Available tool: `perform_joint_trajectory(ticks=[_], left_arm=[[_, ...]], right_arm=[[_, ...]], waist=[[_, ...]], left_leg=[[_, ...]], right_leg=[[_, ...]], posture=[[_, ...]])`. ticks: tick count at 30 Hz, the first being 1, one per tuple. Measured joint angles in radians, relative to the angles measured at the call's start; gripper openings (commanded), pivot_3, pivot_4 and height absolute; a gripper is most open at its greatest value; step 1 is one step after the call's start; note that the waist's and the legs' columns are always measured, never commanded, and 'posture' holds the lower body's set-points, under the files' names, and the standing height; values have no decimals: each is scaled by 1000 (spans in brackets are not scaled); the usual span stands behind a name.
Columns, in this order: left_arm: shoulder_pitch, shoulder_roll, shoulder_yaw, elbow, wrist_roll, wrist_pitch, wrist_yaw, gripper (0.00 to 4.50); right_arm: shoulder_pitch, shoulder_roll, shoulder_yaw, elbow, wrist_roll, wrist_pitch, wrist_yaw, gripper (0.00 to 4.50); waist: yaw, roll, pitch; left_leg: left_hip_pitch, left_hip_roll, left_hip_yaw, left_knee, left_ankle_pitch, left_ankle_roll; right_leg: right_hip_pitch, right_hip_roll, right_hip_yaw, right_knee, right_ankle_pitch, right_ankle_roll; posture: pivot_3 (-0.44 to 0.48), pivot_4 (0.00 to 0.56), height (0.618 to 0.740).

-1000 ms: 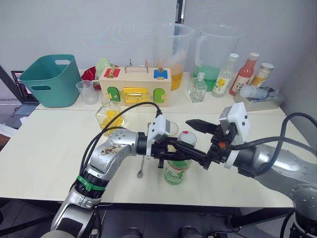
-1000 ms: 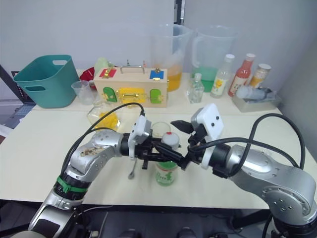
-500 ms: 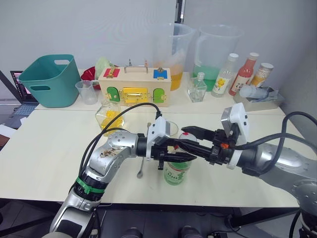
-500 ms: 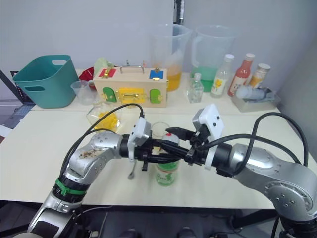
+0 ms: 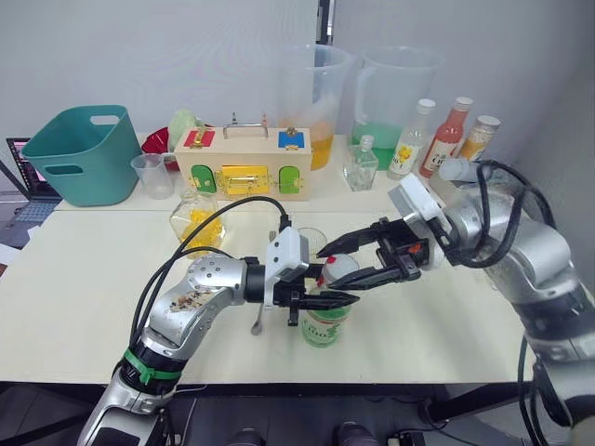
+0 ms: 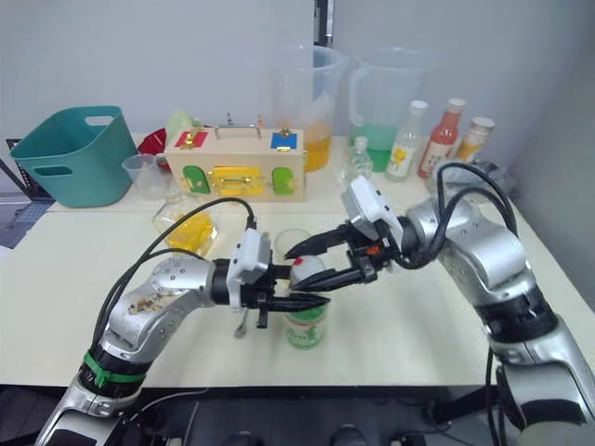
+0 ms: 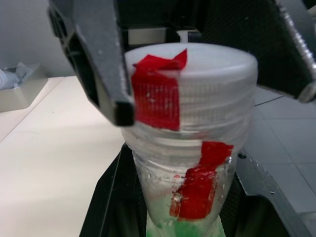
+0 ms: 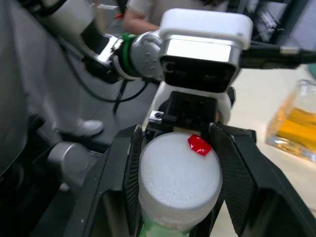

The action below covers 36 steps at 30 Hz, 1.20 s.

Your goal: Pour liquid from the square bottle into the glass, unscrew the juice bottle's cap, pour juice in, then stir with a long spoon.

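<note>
We are gripping the juice bottle point(image 5: 323, 321) with our left tool point(image 5: 327, 299), whose fingers are closing on the neck just under the cap point(image 5: 340, 268); the bottle is standing upright near the front edge of the surface point(image 5: 74, 279), about midway along it. Our right tool point(image 5: 353, 260) is reaching in from the right with its fingers partly closed, one above and one beside the cap, and we cannot tell from the head views whether they are touching it. The right wrist view is showing the cap's white top point(image 8: 178, 182) with its red mark sitting between two black fingers point(image 8: 232, 177), and the square bottle point(image 8: 296, 123) with yellow liquid off to one side. The left wrist view is showing the ribbed side of the cap point(image 7: 197, 89) and red tape on the neck. Behind the juice bottle the glass point(image 5: 311, 242) is standing, the long spoon point(image 5: 264, 307) is lying just left of it, and the square bottle point(image 5: 197, 221) is sitting further back left.
</note>
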Motion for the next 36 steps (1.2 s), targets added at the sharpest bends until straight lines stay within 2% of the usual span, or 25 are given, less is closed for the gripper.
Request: perform_joint_trajectory(ticks=[4,6,11,12,17,21,24,25,29,33,36], left_arm=[[9,-5,5,-10,-1,6,30,1293],[13,-6,9,-10,-2,7,36,1293],[15,-7,17,-6,-16,8,37,1293],[15,-7,17,-5,-18,7,37,1293],[11,-8,16,11,-25,2,34,1293],[-1,-12,14,30,-26,-4,29,1293],[-7,-15,11,50,-26,-18,17,1293],[-13,-16,6,62,-26,-28,6,1293],[-34,-19,0,99,-26,-43,-24,1293],[-56,-32,-15,143,-24,-77,-49,1293],[-71,-44,-23,167,-20,-85,-60,1293]], right_arm=[[-74,11,58,96,-10,-46,66,1686],[-99,6,84,115,-7,-53,69,2701],[-109,-17,116,134,-26,-29,69,4348],[-108,-18,99,125,-19,-5,69,4437],[-72,-49,-23,-1,76,151,51,4437],[51,-67,-152,-128,150,275,-92,4437],[163,-34,-269,-231,200,341,-284,4437],[224,0,-330,-297,238,372,-399,4437],[339,73,-395,-446,337,456,-673,4437],[451,74,-441,-599,391,513,-897,4437],[480,59,-470,-649,424,539,-1017,4437]], waist=[[0,0,0],[0,0,0],[0,0,0],[1,0,0],[7,0,0],[16,0,0],[17,0,0],[21,0,0],[22,0,0],[27,0,0],[26,0,0]], left_leg=[[0,0,0,0,0,0],[0,0,0,0,0,0],[-3,-1,0,0,0,0],[-3,-1,0,0,0,0],[-3,-1,0,0,0,0],[-3,-1,0,0,0,0],[-3,-1,0,0,0,0],[-3,-1,-1,0,0,0],[-3,-1,0,1,0,-1],[-4,-2,0,1,0,-1],[-4,-2,0,1,0,-1]], right_leg=[[0,0,0,0,0,0],[0,0,0,0,0,0],[-3,-1,0,1,0,0],[-3,-1,0,1,0,0],[-3,-1,0,1,0,0],[-3,-1,0,1,0,0],[-3,-1,0,2,0,0],[-2,0,0,2,0,0],[-2,-1,0,2,0,0],[-2,-1,0,1,0,0],[-1,-1,0,0,1,1]], posture=[[0,150,731],[0,150,731],[0,150,731],[0,150,731],[0,150,731],[0,150,731],[0,150,731],[0,150,731],[0,150,731],[0,150,731],[0,150,731]])
